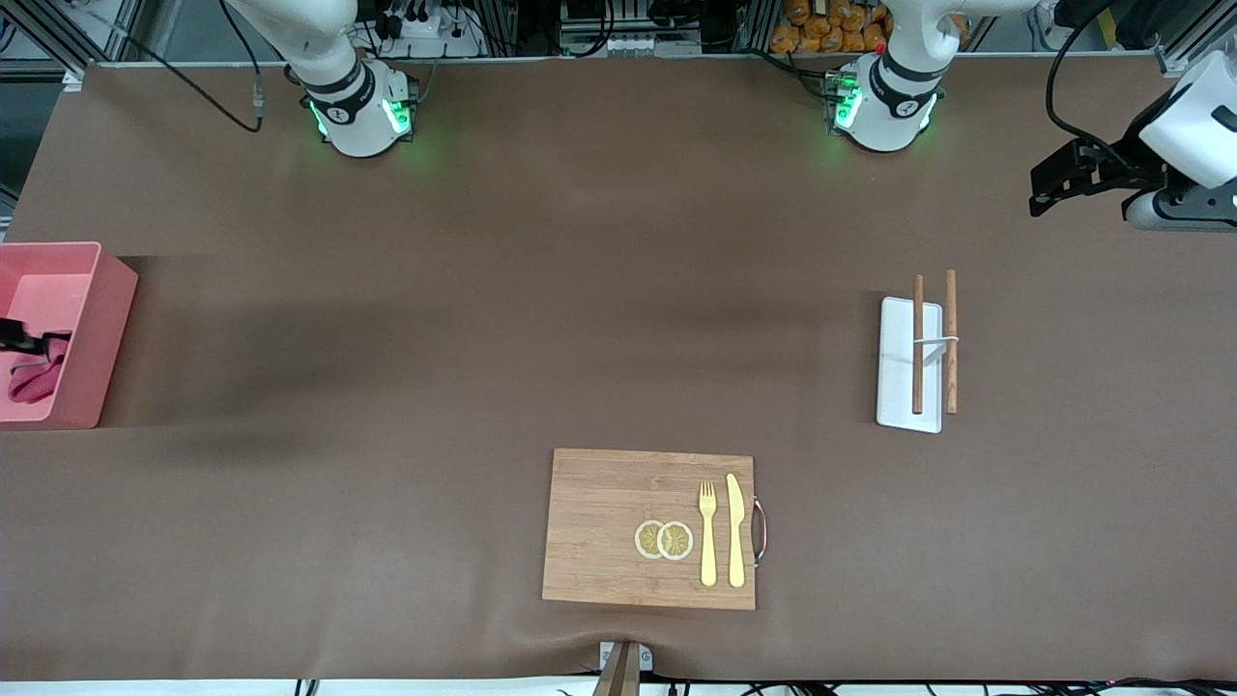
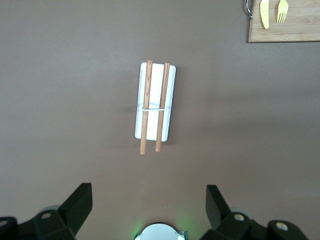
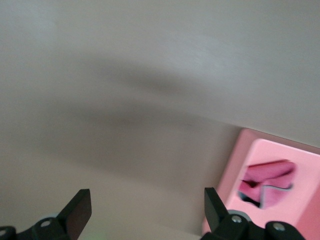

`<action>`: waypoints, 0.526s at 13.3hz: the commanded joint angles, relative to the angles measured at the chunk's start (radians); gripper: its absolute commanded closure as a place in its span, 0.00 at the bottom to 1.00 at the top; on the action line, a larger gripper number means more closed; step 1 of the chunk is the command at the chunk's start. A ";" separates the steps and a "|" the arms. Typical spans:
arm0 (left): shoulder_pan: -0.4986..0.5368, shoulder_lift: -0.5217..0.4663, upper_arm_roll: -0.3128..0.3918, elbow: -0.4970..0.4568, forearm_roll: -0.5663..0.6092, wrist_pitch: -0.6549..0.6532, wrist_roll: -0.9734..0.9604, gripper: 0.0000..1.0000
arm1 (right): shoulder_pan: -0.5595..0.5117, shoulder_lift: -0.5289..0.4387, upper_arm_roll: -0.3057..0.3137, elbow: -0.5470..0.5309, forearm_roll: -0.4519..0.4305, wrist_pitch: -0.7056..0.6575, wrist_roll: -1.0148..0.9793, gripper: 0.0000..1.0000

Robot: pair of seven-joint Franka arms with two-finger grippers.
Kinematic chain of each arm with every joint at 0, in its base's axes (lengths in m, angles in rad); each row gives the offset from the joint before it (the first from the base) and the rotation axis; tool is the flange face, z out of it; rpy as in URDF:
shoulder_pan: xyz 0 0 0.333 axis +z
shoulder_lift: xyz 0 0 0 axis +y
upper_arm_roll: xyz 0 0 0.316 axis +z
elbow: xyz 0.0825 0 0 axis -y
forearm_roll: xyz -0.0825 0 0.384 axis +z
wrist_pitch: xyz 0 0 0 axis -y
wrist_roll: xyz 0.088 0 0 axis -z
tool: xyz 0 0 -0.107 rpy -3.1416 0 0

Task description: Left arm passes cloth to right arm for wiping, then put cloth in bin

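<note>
Nearest the front camera lay a wooden cutting board (image 1: 599, 527) carrying two lemon slices (image 1: 664, 539), a yellow fork (image 1: 707, 534) and a yellow knife (image 1: 736, 530). It sat well apart from both arms and looked to be at no risk.

The trouble, if any came, would likely come at the bin (image 1: 97, 329), farther back at the right arm's end of the bench. The right claw (image 3: 147, 210) hung over it at the edge of the front view, with its fingers spread wide and nothing between them. A finger passing low might catch a fold of fabric and drag it over the wall. A careless sweep might also knock the light box along the bench.

The bin held the cloth (image 1: 37, 379), bunched on its floor toward the side nearer the front camera; nothing else showed inside. Toward the left arm's end, a flat white tray (image 1: 894, 387) bore two wooden sticks (image 1: 917, 343) tied by a thin band, both lying along its length.

Farther back, the left claw (image 2: 149, 205) waited over bare bench, spread wide and empty.
</note>
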 commanded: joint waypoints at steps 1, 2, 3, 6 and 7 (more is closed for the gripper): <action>0.000 -0.002 -0.004 0.005 0.001 0.001 -0.012 0.00 | 0.096 -0.047 -0.013 -0.076 0.064 0.001 0.177 0.00; 0.000 -0.002 -0.004 0.005 0.001 0.001 -0.012 0.00 | 0.125 -0.067 -0.014 -0.103 0.097 0.011 0.235 0.00; 0.000 -0.002 -0.004 0.005 0.001 0.001 -0.012 0.00 | 0.172 -0.094 -0.014 -0.132 0.100 0.025 0.331 0.00; 0.000 -0.004 -0.008 0.005 0.001 0.001 -0.012 0.00 | 0.242 -0.194 -0.013 -0.238 0.106 0.094 0.495 0.00; 0.002 -0.004 -0.007 0.005 0.001 0.001 -0.012 0.00 | 0.257 -0.234 -0.013 -0.278 0.108 0.117 0.525 0.00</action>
